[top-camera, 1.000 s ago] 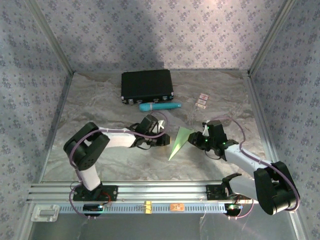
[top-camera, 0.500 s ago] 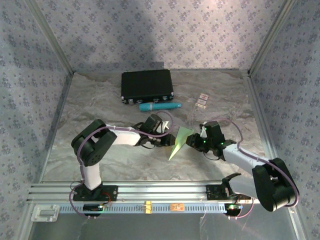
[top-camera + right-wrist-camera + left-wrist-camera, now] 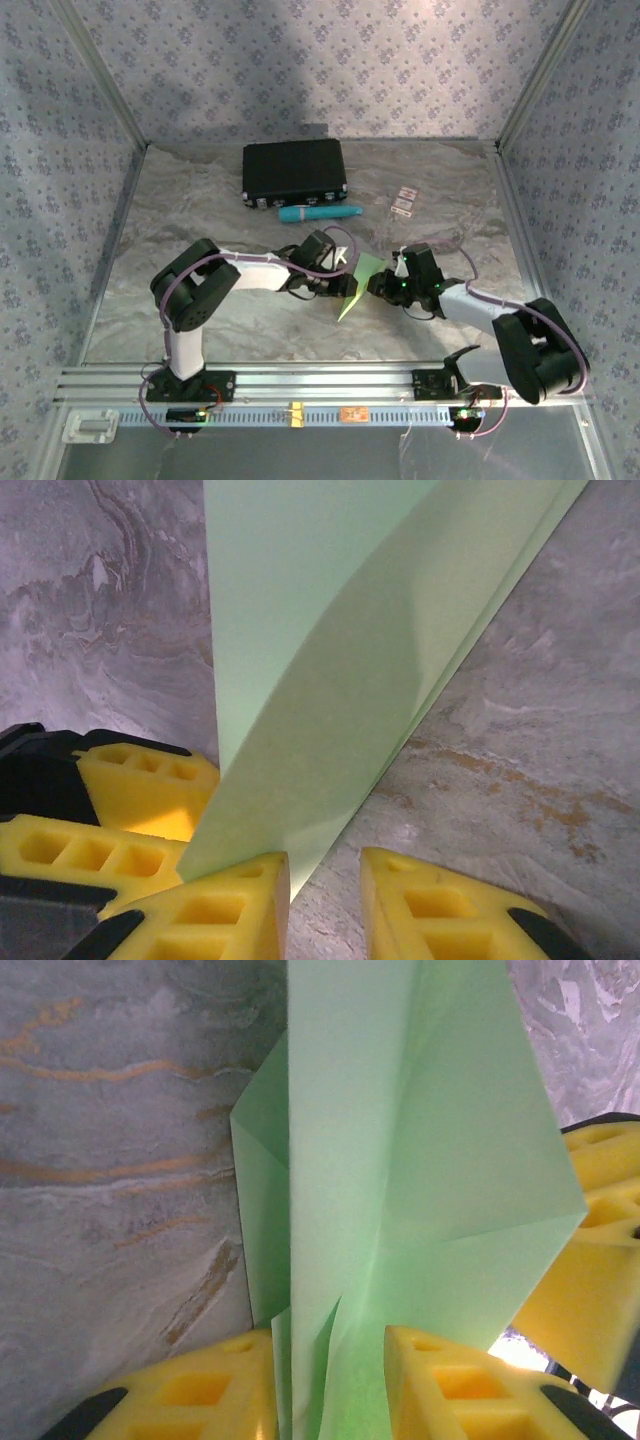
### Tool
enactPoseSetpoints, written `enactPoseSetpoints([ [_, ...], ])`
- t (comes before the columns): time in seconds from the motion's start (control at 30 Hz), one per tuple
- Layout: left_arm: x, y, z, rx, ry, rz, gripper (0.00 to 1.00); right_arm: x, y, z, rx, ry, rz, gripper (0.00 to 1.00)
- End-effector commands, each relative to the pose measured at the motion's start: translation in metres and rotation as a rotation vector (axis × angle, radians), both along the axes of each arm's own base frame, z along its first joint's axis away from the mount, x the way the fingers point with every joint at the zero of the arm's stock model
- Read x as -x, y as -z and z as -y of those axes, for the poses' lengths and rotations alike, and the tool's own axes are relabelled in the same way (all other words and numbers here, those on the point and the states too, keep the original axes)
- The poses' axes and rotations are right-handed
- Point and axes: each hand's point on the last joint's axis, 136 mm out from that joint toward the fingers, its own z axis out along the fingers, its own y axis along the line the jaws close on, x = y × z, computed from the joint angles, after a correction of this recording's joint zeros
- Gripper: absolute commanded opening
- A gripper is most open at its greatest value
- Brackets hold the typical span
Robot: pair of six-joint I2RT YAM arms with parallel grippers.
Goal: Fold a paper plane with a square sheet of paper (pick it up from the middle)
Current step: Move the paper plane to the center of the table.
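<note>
The paper plane point(image 3: 352, 288) is a pale green pointed dart at the table's middle, its tip toward the near edge. My left gripper point(image 3: 338, 282) is at its left side and my right gripper point(image 3: 376, 286) at its right. In the left wrist view, loose folded layers of the paper plane point(image 3: 400, 1160) run up between the yellow fingers point(image 3: 210, 1385), and the left gripper point(image 3: 330, 1350) stands open around them. In the right wrist view, the paper plane point(image 3: 320, 650) lies behind the left finger point(image 3: 235, 900). The right gripper point(image 3: 325, 870) is open, paper and table showing in its gap.
A black case point(image 3: 294, 172) lies at the back of the table with a teal tube point(image 3: 320, 212) just in front of it. Two small cards point(image 3: 404, 200) lie to the right of the tube. A metal rail point(image 3: 300, 381) runs along the near edge.
Both grippers have closed in on the paper plane, the left moving right and the right moving left. The left jaws have widened a little. The paper plane has stayed in place.
</note>
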Motion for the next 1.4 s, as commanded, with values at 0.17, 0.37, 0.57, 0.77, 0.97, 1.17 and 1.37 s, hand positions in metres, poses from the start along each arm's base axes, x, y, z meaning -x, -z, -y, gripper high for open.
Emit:
enactPoseSetpoints([
  [0.17, 0.007, 0.0, 0.012, 0.034, 0.047, -0.026, 0.32, -0.004, -0.003, -0.013, -0.048, -0.038, -0.001, 0.24],
  [0.37, 0.008, -0.009, 0.019, 0.083, 0.065, -0.026, 0.28, -0.001, 0.0, -0.01, -0.043, -0.03, -0.008, 0.24],
  [0.57, 0.008, -0.014, 0.019, 0.093, 0.066, -0.017, 0.15, 0.0, 0.0, -0.008, -0.043, -0.023, -0.008, 0.23],
  [0.77, -0.006, -0.027, -0.002, -0.009, -0.036, 0.1, 0.07, -0.003, -0.01, 0.005, -0.004, 0.02, 0.023, 0.24],
  [0.97, -0.026, -0.029, -0.071, -0.412, -0.242, 0.271, 0.01, -0.006, -0.023, 0.015, 0.05, 0.045, 0.063, 0.25],
  [1.17, -0.026, -0.021, -0.099, -0.588, -0.327, 0.267, 0.0, -0.011, -0.029, 0.011, 0.044, 0.043, 0.077, 0.26],
  [1.37, -0.025, -0.017, -0.102, -0.597, -0.359, 0.25, 0.01, -0.012, -0.032, 0.008, 0.042, 0.039, 0.085, 0.26],
])
